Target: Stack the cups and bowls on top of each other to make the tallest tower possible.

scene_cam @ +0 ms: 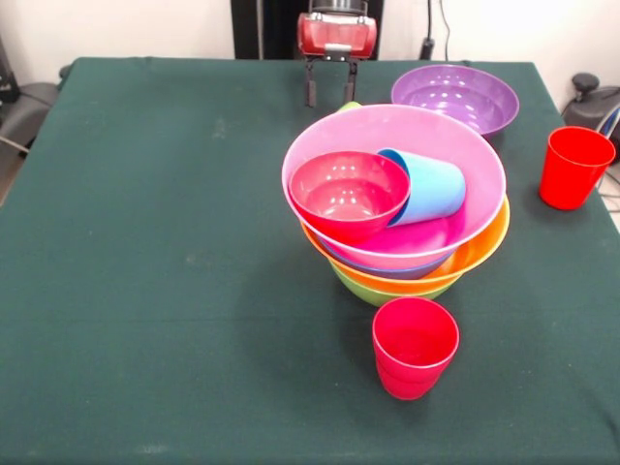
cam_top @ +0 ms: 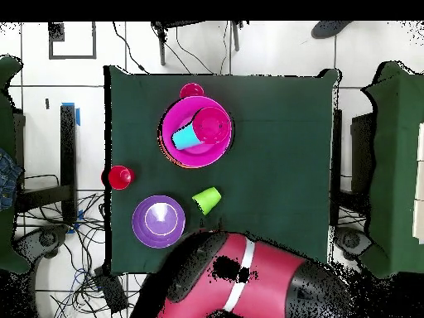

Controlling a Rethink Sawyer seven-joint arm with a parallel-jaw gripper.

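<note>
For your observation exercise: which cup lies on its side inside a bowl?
The sky blue cup, tipped over in the pink bowl; both red cups stand upright on the table.

A dark green tablecloth [scene_cam: 145, 291] covers the table. Black cables [cam_top: 83, 248] sprawl over the white tiled floor [cam_top: 132, 50] beside it.

Lighting: bright, even and diffuse from above; the green table cloth [scene_cam: 145, 291] is evenly lit, with only soft, faint shadows close under the tower [scene_cam: 397, 276] and the near red cup [scene_cam: 415, 347]. Glare: small white highlights on the glossy small red bowl [scene_cam: 349, 194] and purple bowl [scene_cam: 455, 97]. Focus: front view reasonably sharp throughout; overhead view's floor [cam_top: 373, 50] washed out to near white.
</note>
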